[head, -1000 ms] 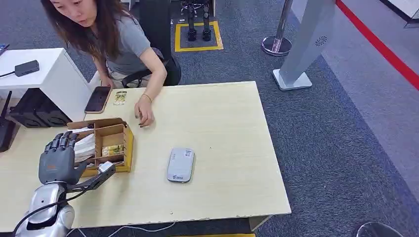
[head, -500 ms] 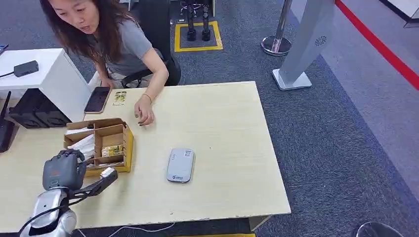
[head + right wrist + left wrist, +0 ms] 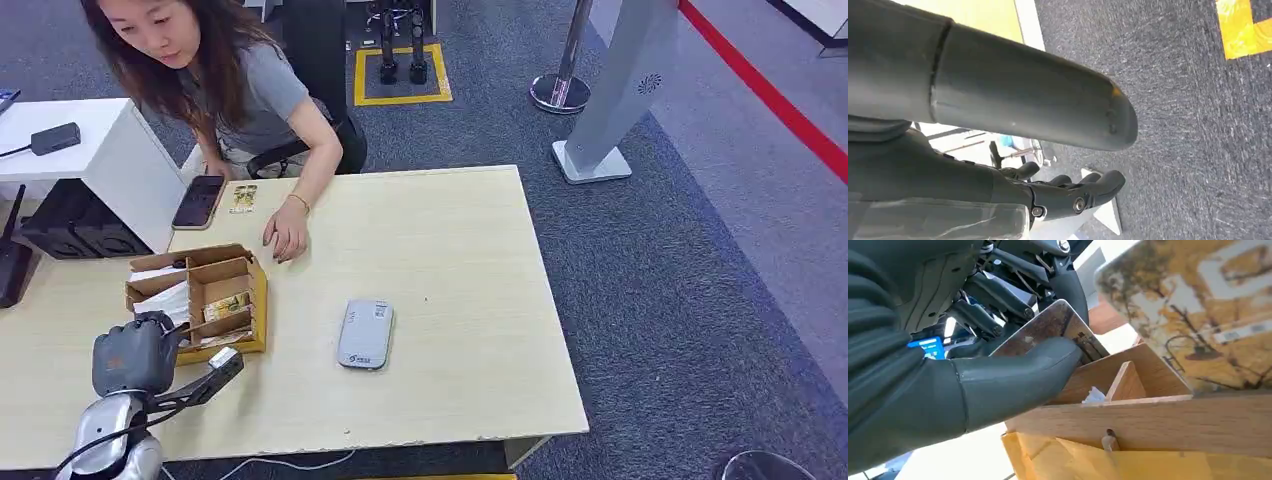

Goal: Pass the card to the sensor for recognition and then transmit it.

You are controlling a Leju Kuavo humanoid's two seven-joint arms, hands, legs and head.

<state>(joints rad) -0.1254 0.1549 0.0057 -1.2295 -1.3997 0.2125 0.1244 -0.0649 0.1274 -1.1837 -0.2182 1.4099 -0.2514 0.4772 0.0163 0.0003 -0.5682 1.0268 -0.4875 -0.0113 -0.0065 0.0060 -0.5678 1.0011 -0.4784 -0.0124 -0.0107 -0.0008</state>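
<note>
My left hand (image 3: 135, 355) sits at the near end of the wooden card box (image 3: 238, 268), its fingers curled in. In the left wrist view its thumb (image 3: 1013, 380) presses a brown-faced card (image 3: 1048, 325) against the dark fingers, just above the box wall (image 3: 1148, 425). Another card with a yellow tree picture (image 3: 1193, 315) stands in the box close by. The grey sensor (image 3: 365, 333) lies flat on the table to the right of the box. My right hand (image 3: 1068, 195) hangs over the carpet with its fingers apart and nothing in them.
A person sits at the far side of the table (image 3: 450, 250), one hand (image 3: 287, 232) resting on it near the box. A dark phone (image 3: 198, 201) and a small card (image 3: 242, 198) lie at the far left edge. A white cabinet (image 3: 90, 150) stands to the left.
My left hand's spread fingers have curled in and closed on a card at the box. The person's hand has shifted slightly on the table.
</note>
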